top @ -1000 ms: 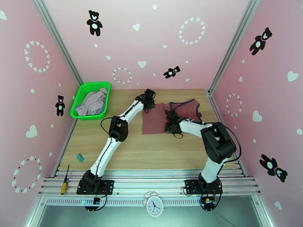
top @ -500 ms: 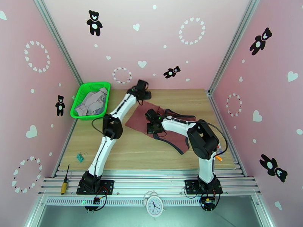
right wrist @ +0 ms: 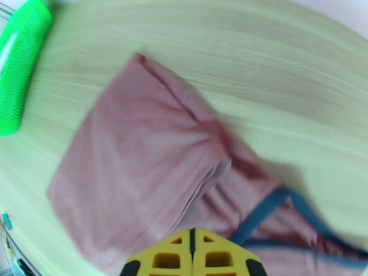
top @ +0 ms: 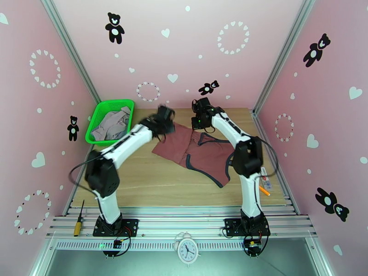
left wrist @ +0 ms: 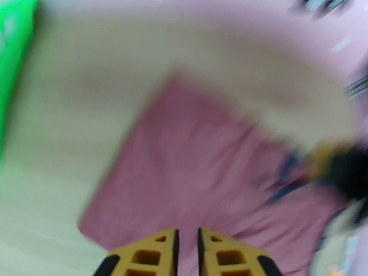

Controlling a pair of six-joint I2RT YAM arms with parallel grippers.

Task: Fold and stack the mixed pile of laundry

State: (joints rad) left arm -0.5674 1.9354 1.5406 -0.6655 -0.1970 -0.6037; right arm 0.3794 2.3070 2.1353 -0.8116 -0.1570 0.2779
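Brick-red fabric tank top with dark trim point(top: 202, 155) is lying spread and part-folded on the wooden table point(top: 161, 187), likely laid flat for its next fold, while grey garments point(top: 110, 125) are waiting in the green plastic mesh basket point(top: 98, 117) at far left. Left gripper point(left wrist: 187, 235) is hovering over its far-left edge, arm elbowed outward, jaws a slit apart on nothing; right gripper point(right wrist: 192, 235), arm reaching far, is hanging shut and empty.
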